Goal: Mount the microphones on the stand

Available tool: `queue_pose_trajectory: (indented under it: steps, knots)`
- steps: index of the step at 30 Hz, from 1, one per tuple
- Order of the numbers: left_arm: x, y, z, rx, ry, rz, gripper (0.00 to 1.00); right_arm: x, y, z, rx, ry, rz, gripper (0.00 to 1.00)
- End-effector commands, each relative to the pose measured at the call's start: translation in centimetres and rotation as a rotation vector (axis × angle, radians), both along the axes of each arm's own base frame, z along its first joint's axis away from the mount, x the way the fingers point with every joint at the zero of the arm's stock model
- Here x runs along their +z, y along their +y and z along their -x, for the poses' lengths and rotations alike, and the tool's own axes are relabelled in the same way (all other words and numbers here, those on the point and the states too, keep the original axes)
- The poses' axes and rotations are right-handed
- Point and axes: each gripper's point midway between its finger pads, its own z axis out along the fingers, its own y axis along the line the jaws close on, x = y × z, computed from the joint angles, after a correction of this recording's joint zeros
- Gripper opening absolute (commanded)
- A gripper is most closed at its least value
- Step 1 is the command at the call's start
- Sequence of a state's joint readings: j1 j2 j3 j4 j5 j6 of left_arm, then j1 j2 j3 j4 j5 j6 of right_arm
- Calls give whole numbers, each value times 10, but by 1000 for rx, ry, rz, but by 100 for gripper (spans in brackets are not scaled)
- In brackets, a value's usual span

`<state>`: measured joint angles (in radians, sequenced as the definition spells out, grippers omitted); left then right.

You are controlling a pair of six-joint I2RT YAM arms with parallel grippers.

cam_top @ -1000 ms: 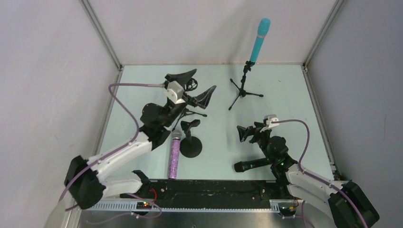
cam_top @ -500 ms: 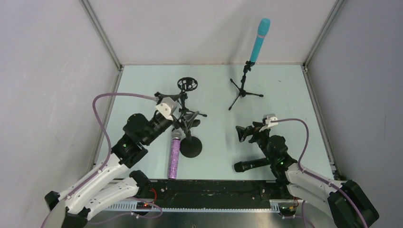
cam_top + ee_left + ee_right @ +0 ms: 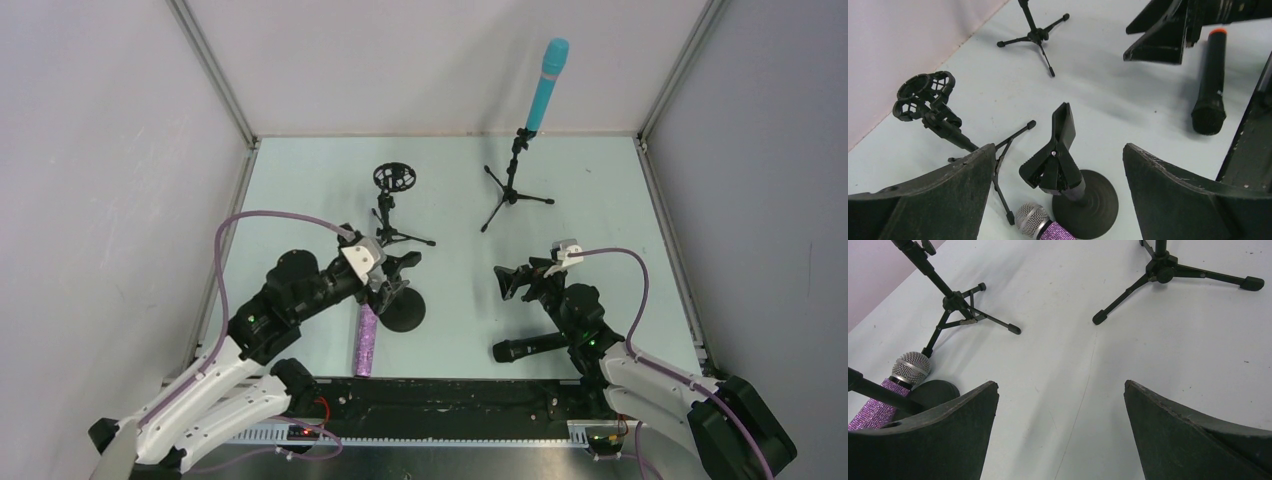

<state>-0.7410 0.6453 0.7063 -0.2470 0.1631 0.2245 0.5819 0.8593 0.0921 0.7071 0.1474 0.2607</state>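
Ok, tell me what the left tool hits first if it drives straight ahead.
Most likely the black clip on the round-base stand, centred between the fingers of the left tool; depth is unclear.

The left arm point(image 3: 290, 292) has drawn back toward 6 o'clock. 1 second ago its fingers point(image 3: 948, 195) were spread over the tripod stand point(image 3: 394, 215) with the cage holder and hid most of it. Half a second ago they were partway back. Now that stand shows almost in full. The fingers now hover over the clip stand point(image 3: 403, 312) on its round base, at 12 o'clock of the purple microphone point(image 3: 365, 340). The arm is folded tighter, and its cable point(image 3: 270, 216) loops nearer 6 o'clock.
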Motion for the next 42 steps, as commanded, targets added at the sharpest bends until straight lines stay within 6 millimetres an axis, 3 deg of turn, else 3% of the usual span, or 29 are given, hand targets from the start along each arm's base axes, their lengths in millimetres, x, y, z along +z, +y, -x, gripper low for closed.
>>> queue_pose_trajectory:
  steps: [1,14,16,22,37,40,41,42]
  knots:
    - [-22,0,3,-60,-28,-107,100,23,6,-6,10,-41,-43,100]
    - [-45,3,-17,-35,-39,-235,99,23,7,-6,17,-34,-45,100]
    - [-47,2,-18,-44,-31,-235,91,23,8,-6,20,-34,-46,100]
    - [-46,-2,-21,-55,-26,-233,74,23,8,-6,21,-32,-44,100]
    - [-28,-9,-35,-48,-82,-202,68,21,8,-7,23,-26,-38,100]
    - [-28,-11,-35,-66,-86,-207,61,21,8,-7,19,-26,-37,100]
    - [-28,-11,-35,-70,-89,-208,54,21,8,-7,20,-25,-36,100]
    - [-28,-12,-35,-74,-89,-208,38,20,8,-7,19,-24,-35,100]
